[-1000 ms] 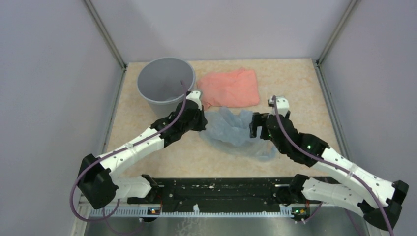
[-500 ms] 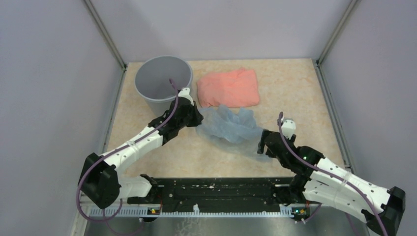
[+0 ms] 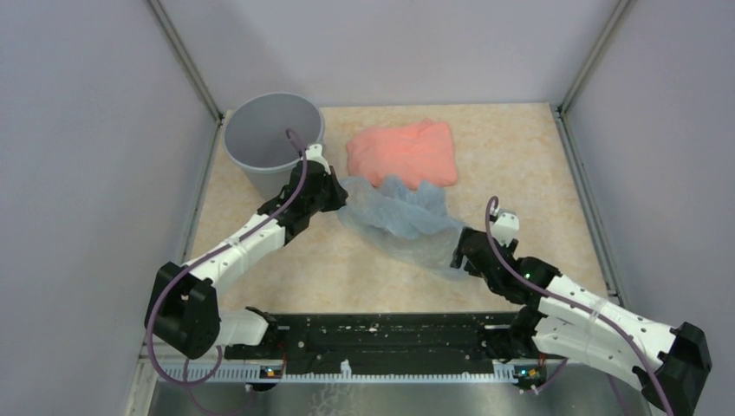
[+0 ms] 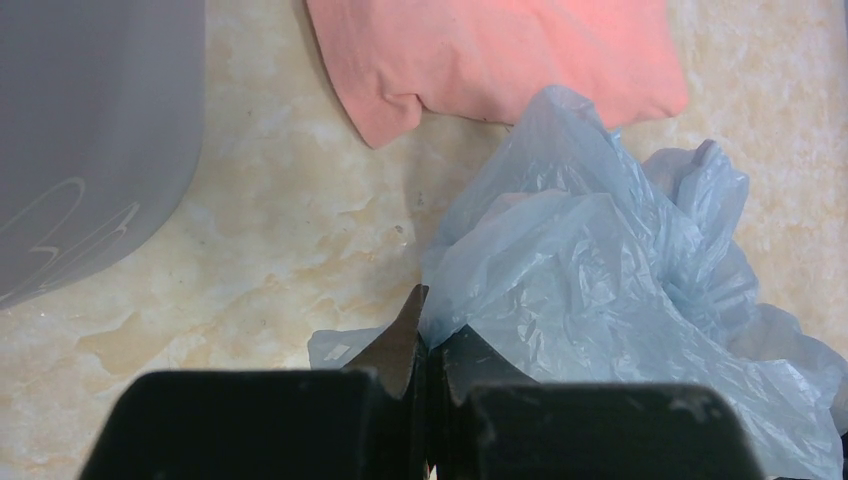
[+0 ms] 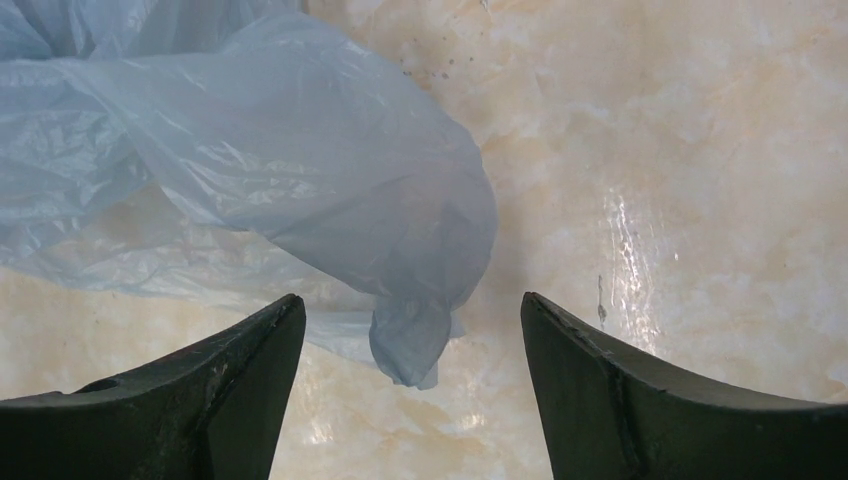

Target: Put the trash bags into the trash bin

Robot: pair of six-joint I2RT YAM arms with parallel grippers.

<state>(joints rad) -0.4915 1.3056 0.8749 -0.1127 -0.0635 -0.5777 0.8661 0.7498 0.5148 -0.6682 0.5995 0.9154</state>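
The pale-blue crinkly trash bag (image 3: 403,218) lies spread on the table between both arms; it also shows in the left wrist view (image 4: 600,280) and the right wrist view (image 5: 260,170). My left gripper (image 3: 336,192) is shut on the bag's left edge (image 4: 425,330), right beside the grey trash bin (image 3: 270,143), whose wall fills the left of the left wrist view (image 4: 90,130). My right gripper (image 3: 458,256) is open; the bag's right tail (image 5: 410,340) hangs between its fingers, untouched.
A salmon-pink folded cloth (image 3: 403,154) lies behind the bag, touching its far edge, also in the left wrist view (image 4: 500,55). Grey walls close the table on three sides. Bare marbled tabletop (image 3: 529,165) lies to the right.
My left gripper has dragged the bag's edge left and back toward the bin, which has shifted left. My right gripper pulled back toward the near right and still stands open.
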